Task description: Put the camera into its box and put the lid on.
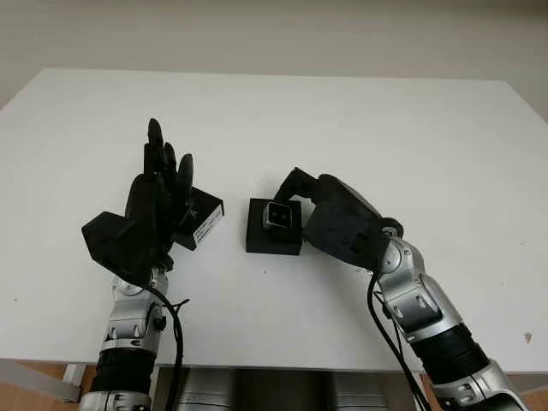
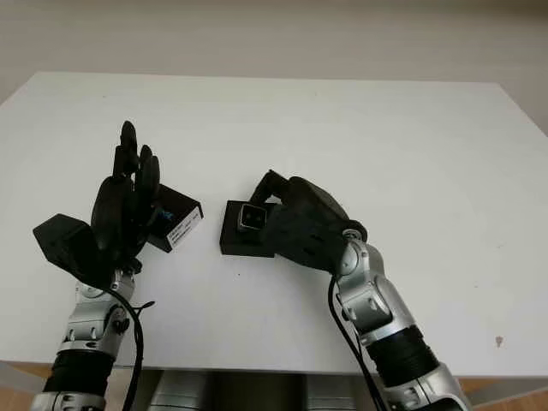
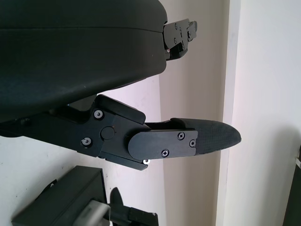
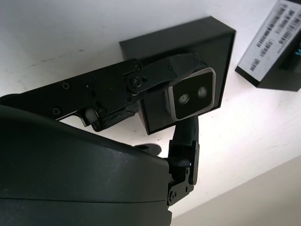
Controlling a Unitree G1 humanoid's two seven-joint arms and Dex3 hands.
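I note my left hand (image 1: 158, 201) is open and holds nothing, raised just left of the lid (image 1: 202, 219), which lies left of the box (image 1: 274, 228) on the table (image 1: 360, 128). My right hand (image 1: 330, 214), right of the box, has its fingers clamped on the camera (image 4: 192, 96), held over the box's opening.

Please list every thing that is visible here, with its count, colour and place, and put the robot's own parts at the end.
table: one, white, under everything.
box: one, black, open, at the table's middle.
camera: one, silver-grey with a dark face, over the box, held by the right hand.
lid: one, black with a white label, on the table left of the box, partly behind the left hand.
left hand: one, black, open, raised above the lid.
right hand: one, black, shut on the camera, at the box's right side.
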